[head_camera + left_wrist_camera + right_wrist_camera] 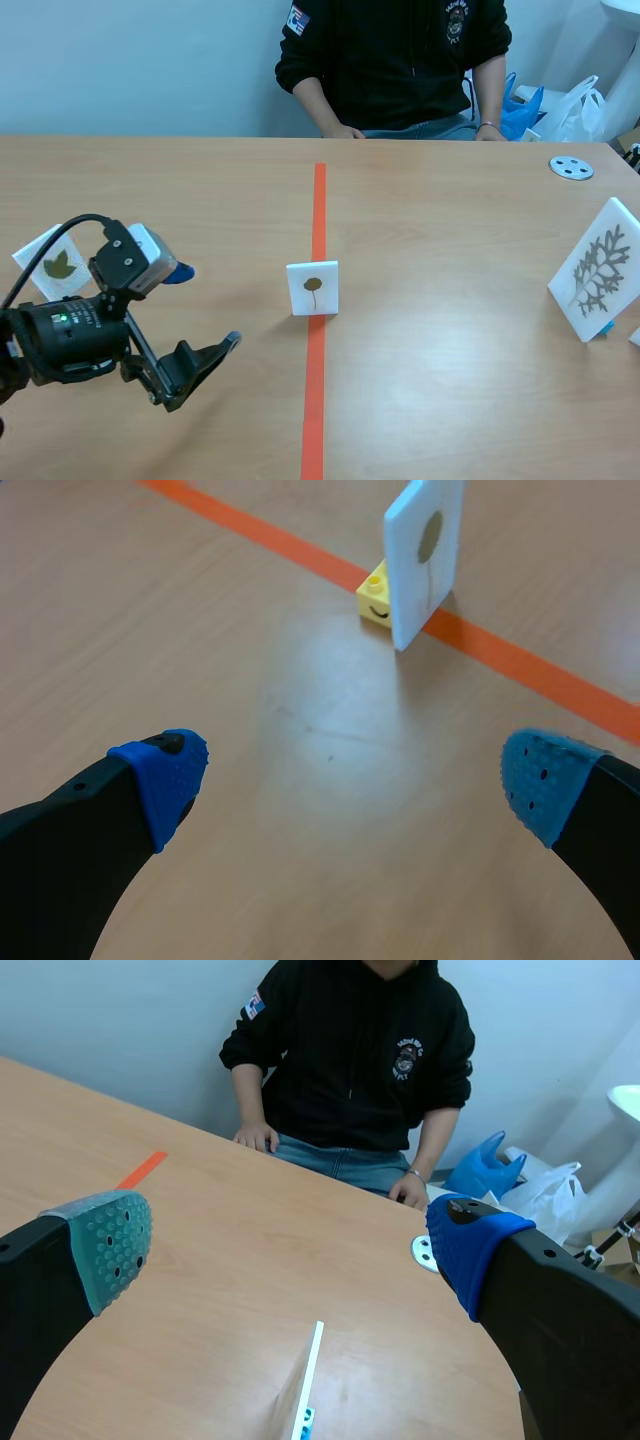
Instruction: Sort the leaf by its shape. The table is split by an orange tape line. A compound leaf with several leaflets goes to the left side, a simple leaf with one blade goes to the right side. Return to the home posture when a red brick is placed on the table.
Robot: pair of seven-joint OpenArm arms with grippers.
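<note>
Card [312, 288] mid-tabletop, standing on tape [315, 400].
I judge it light, stiff, tippy; left gripper [352, 782], fingers apart, should pinch its side edges.

Lab: robot arm [70, 340], tape-marked table [450, 400]

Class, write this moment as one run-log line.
left tool: open, aimed at simple-leaf card | simple-leaf card: upright on tape line | right tool: open
</note>
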